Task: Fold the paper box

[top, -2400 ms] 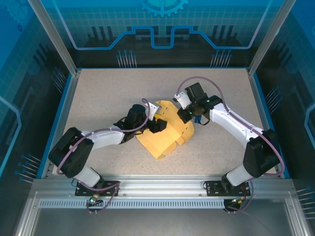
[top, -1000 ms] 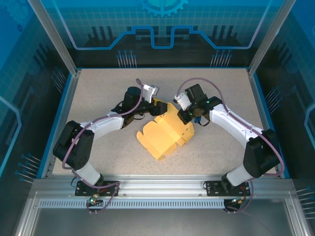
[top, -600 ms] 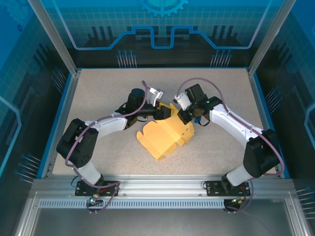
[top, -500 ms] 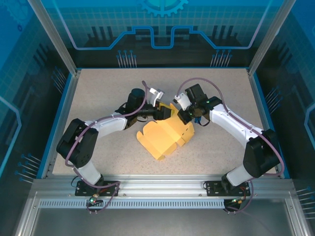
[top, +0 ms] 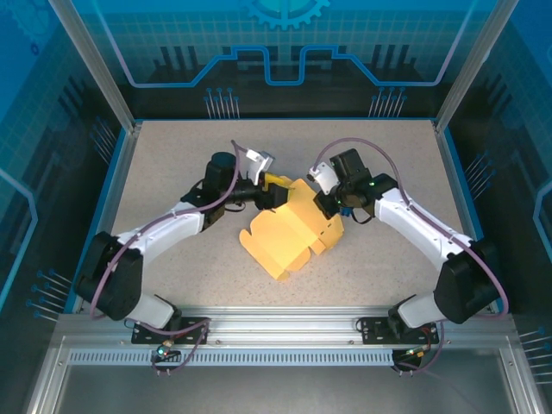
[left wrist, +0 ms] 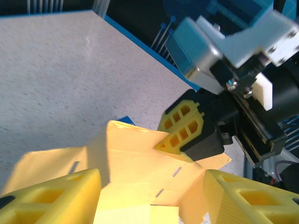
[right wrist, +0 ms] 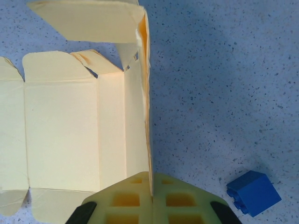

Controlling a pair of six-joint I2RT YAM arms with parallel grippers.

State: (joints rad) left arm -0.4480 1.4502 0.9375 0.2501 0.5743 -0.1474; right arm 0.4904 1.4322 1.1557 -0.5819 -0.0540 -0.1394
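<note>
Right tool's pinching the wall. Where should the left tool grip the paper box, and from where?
Likely the raised end flap of the paper box, at the end of the upright wall away from the right tool. Bring the open left tool in from its own side, straddling the free edge, lifted off the table.

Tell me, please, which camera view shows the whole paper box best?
The top external view: the paper box lies there whole, with most of its flaps visible. The right wrist view shows its panels close, one edge pinched in the shut right pincer. The left wrist view shows a part below the open left pincer.
</note>
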